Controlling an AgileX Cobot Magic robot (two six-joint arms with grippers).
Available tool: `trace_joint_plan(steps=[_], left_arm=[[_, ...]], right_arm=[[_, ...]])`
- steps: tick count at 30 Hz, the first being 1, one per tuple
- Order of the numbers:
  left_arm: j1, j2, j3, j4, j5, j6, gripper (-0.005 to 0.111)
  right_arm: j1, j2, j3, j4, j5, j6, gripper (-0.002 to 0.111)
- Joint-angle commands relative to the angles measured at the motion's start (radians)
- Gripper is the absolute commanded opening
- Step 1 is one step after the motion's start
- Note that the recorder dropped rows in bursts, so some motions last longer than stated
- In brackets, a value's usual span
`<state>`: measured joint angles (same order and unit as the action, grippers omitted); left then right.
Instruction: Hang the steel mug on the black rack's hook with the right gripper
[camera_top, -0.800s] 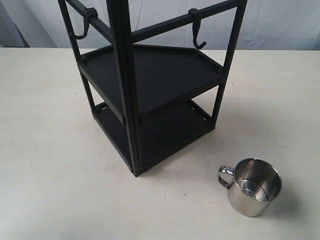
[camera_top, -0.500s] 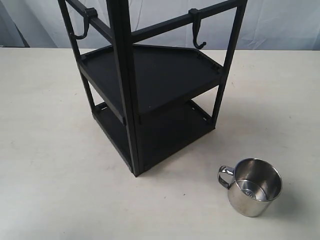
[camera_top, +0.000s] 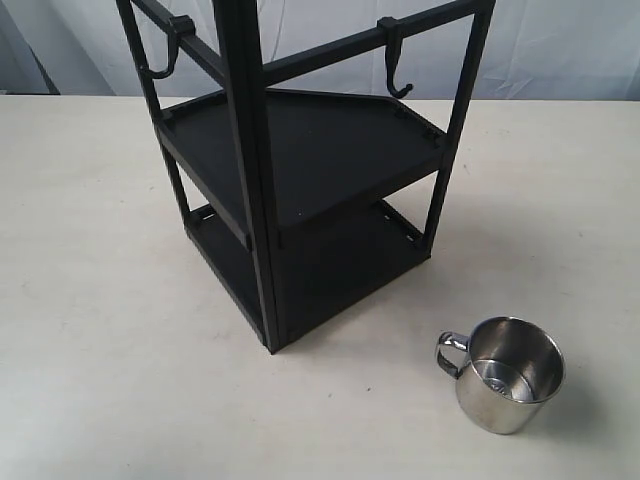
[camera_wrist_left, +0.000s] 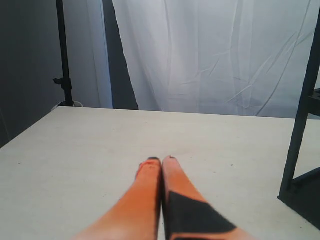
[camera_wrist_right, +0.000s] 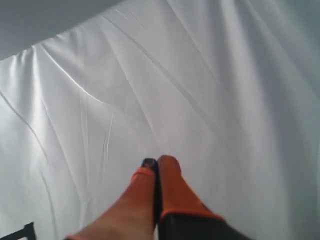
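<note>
The steel mug (camera_top: 510, 375) stands upright on the pale table at the front right, its looped handle (camera_top: 451, 352) turned left toward the black rack (camera_top: 300, 170). One hook (camera_top: 393, 58) hangs from the rack's right top rail, another hook (camera_top: 165, 52) from the left rail. Neither gripper shows in the exterior view. My right gripper (camera_wrist_right: 157, 163) is shut with nothing between its orange fingers and faces a white curtain. My left gripper (camera_wrist_left: 161, 161) is shut too, empty, well above the table, with a rack post (camera_wrist_left: 300, 120) off to one side.
A white curtain (camera_top: 560, 45) hangs behind the table. In the left wrist view a dark stand pole (camera_wrist_left: 63, 52) rises beyond the table's far corner. The rack's two tray shelves (camera_top: 320, 150) hold nothing.
</note>
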<state>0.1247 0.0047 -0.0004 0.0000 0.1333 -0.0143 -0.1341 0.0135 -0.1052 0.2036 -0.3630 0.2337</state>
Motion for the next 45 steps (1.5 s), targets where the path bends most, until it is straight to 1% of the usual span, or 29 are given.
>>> trace_joint_plan(steps=[1,4,7,9,12,13,15,17,21,22,24,31,32,33,34,36,39,40,42,45], left_arm=[[-0.007,-0.005,0.000,0.000,-0.005,-0.002,0.002],[-0.007,-0.005,0.000,0.000,-0.005,-0.002,0.002],[-0.007,-0.005,0.000,0.000,-0.005,-0.002,0.002],[-0.007,-0.005,0.000,0.000,-0.005,-0.002,0.002],[-0.007,-0.005,0.000,0.000,-0.005,-0.002,0.002],[-0.007,-0.005,0.000,0.000,-0.005,-0.002,0.002],[-0.007,-0.005,0.000,0.000,-0.005,-0.002,0.002],[-0.007,-0.005,0.000,0.000,-0.005,-0.002,0.002],[-0.007,-0.005,0.000,0.000,-0.005,-0.002,0.002],[-0.007,-0.005,0.000,0.000,-0.005,-0.002,0.002],[-0.007,-0.005,0.000,0.000,-0.005,-0.002,0.002],[-0.007,-0.005,0.000,0.000,-0.005,-0.002,0.002],[-0.007,-0.005,0.000,0.000,-0.005,-0.002,0.002],[-0.007,-0.005,0.000,0.000,-0.005,-0.002,0.002],[-0.007,-0.005,0.000,0.000,-0.005,-0.002,0.002],[-0.007,-0.005,0.000,0.000,-0.005,-0.002,0.002],[-0.007,-0.005,0.000,0.000,-0.005,-0.002,0.002],[-0.007,-0.005,0.000,0.000,-0.005,-0.002,0.002],[-0.007,-0.005,0.000,0.000,-0.005,-0.002,0.002],[-0.007,-0.005,0.000,0.000,-0.005,-0.002,0.002]], right_arm=[[-0.005,0.117,-0.183,-0.099,-0.063,-0.271,-0.001],[-0.005,0.259,-0.331,-0.198,0.049,-0.291,-0.001],[-0.005,0.428,-0.495,-0.367,0.315,-0.291,-0.001],[-0.005,0.562,-0.599,-0.494,0.557,-0.293,-0.001],[0.011,0.747,-0.724,-0.544,0.959,-0.295,-0.001],[0.035,0.793,-0.749,-0.537,1.051,-0.295,-0.001],[0.093,0.851,-0.777,-0.465,1.161,-0.295,-0.001],[0.161,0.887,-0.787,-0.326,1.262,-0.326,-0.001],[0.291,0.958,-0.774,0.022,1.480,-0.528,-0.001],[0.326,0.977,-0.758,0.086,1.500,-0.565,-0.001],[0.388,1.006,-0.726,0.129,1.487,-0.575,-0.001],[0.574,1.088,-0.630,0.122,1.459,-0.575,-0.001],[0.593,1.100,-0.619,0.118,1.453,-0.575,0.000],[0.616,1.112,-0.612,0.109,1.439,-0.580,0.003],[0.637,1.122,-0.602,0.100,1.424,-0.580,0.009],[0.668,1.141,-0.596,0.071,1.381,-0.580,0.025],[0.690,1.173,-0.596,0.030,1.321,-0.580,0.058],[0.695,1.186,-0.596,0.011,1.299,-0.578,0.064],[0.695,1.219,-0.596,-0.010,1.279,-0.578,0.061],[0.695,1.276,-0.596,-0.037,1.270,-0.578,0.051]])
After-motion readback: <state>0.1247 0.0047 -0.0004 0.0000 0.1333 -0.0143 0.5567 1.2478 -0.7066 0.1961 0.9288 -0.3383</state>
